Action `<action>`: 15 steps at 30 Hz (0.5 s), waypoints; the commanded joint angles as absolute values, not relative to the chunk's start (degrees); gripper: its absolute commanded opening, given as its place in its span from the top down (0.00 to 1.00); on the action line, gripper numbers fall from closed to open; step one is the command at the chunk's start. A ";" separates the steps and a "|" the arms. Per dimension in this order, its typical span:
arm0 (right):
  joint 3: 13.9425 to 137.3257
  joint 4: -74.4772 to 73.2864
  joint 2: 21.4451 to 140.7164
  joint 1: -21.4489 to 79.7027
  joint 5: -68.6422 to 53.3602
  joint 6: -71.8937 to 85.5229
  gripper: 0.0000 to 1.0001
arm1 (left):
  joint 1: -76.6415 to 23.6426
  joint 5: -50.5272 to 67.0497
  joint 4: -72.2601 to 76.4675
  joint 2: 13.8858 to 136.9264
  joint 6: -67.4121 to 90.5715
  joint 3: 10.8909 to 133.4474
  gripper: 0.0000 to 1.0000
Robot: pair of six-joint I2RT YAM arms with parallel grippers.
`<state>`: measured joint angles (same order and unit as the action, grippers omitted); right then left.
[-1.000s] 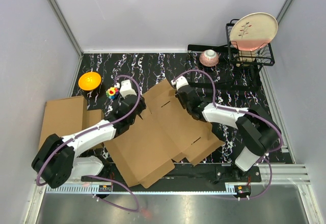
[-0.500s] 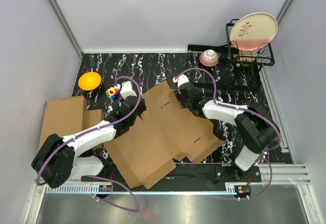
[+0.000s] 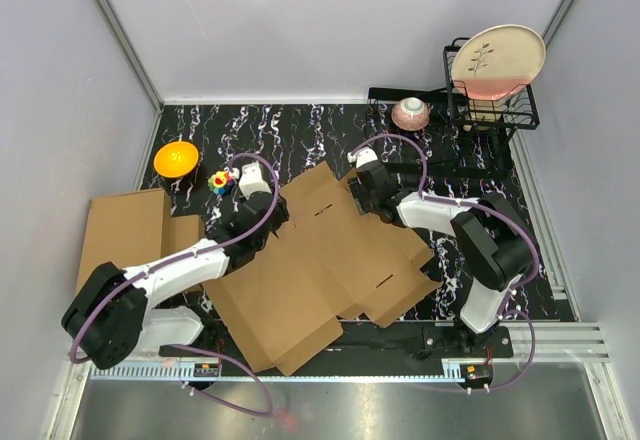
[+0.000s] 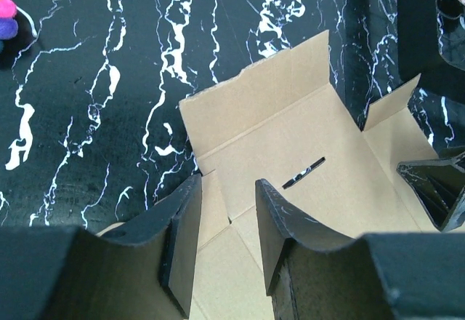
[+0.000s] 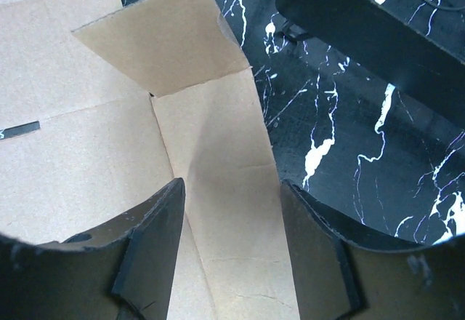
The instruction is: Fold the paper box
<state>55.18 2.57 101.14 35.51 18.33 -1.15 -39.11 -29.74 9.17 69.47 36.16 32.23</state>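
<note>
Brown paper box [image 3: 300, 280]; marbled blk/wht table [image 3: 300, 125]; multicolour(?) toy [image 3: 218, 181].

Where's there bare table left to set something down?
Best: the back strip of the table, between the orange bowl and the pink bowl, behind the paper box. A narrower strip runs along the right edge. Crowded: the middle, the left cardboard stack, the dish rack corner.

Orange bowl [image 3: 176, 157] far-L; plate [image 3: 497, 60] in rack [image 3: 500, 123] far-R
</note>
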 commanded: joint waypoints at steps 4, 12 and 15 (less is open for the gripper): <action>55.81 2.11 97.22 33.93 18.28 2.90 0.27 | -40.60 -28.30 12.83 68.38 38.58 29.62 0.63; 54.58 1.84 94.57 29.80 6.08 5.10 0.18 | -43.15 -27.07 14.77 69.78 39.73 27.07 0.67; 54.23 2.72 96.32 29.79 0.18 5.10 0.18 | -43.24 -27.16 14.59 69.70 39.55 26.98 0.67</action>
